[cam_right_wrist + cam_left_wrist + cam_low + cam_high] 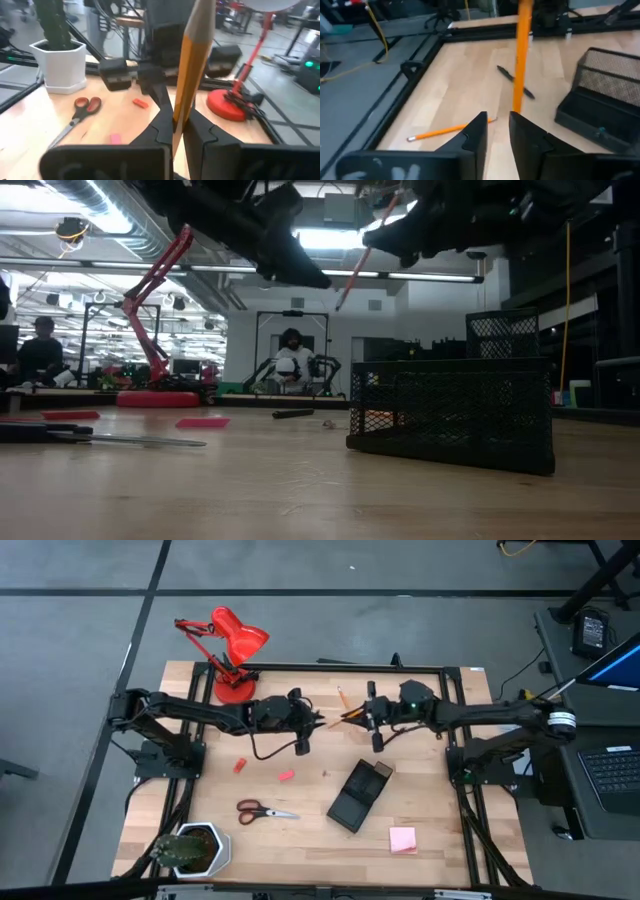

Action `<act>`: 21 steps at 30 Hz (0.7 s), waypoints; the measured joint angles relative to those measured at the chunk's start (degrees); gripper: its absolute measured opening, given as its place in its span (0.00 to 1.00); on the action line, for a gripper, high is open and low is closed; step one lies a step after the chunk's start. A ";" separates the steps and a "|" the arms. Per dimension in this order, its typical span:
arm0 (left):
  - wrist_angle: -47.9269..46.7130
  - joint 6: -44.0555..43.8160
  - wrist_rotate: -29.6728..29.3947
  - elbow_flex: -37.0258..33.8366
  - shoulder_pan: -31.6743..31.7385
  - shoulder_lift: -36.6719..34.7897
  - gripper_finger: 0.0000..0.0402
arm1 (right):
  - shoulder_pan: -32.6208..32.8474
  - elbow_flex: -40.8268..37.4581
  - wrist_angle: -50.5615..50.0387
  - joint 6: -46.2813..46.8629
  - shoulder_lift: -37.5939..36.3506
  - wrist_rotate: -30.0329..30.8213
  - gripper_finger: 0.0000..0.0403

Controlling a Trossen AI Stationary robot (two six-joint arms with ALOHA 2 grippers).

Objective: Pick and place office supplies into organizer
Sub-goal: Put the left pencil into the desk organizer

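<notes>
An orange pencil (345,717) hangs in the air between my two grippers over the table's far middle, slanting up toward the right arm. My right gripper (178,120) is shut on it. My left gripper (497,120) faces it, open with nothing between its fingers; the pencil's lower end (516,107) stands just past one fingertip. A second pencil (450,130) and a black pen (515,82) lie on the table below. The black mesh organizer (360,795) rests flat on the table nearer the front. My right gripper pinches the pencil's shaft (181,112) between its two fingers, coming nearly level from the table's right. The pencil is lifted clear and tilted, its upper part (197,30) leaning back over the gripper; its lower end is near my left gripper's fingertip. My left gripper: I cannot tell whether its fingertip touches the pencil's lower end.
Red-handled scissors (265,810), two red eraser pieces (240,765) (285,776) and a pink sticky-note pad (402,839) lie on the near half. A red desk lamp (232,650) stands at the far left, a potted plant (195,850) at the near left corner.
</notes>
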 joint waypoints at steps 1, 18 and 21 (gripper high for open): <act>-0.87 0.77 -0.42 0.00 -0.04 -0.75 0.20 | 0.62 0.00 -1.63 0.00 -1.49 0.92 0.05; 5.89 -2.11 -0.66 -17.15 -1.59 -20.82 0.01 | 18.39 0.00 -28.56 11.08 -18.50 28.21 0.05; 6.36 -2.11 -0.62 -19.63 -2.76 -23.86 0.01 | 21.84 0.00 -31.81 15.54 -18.87 32.96 0.05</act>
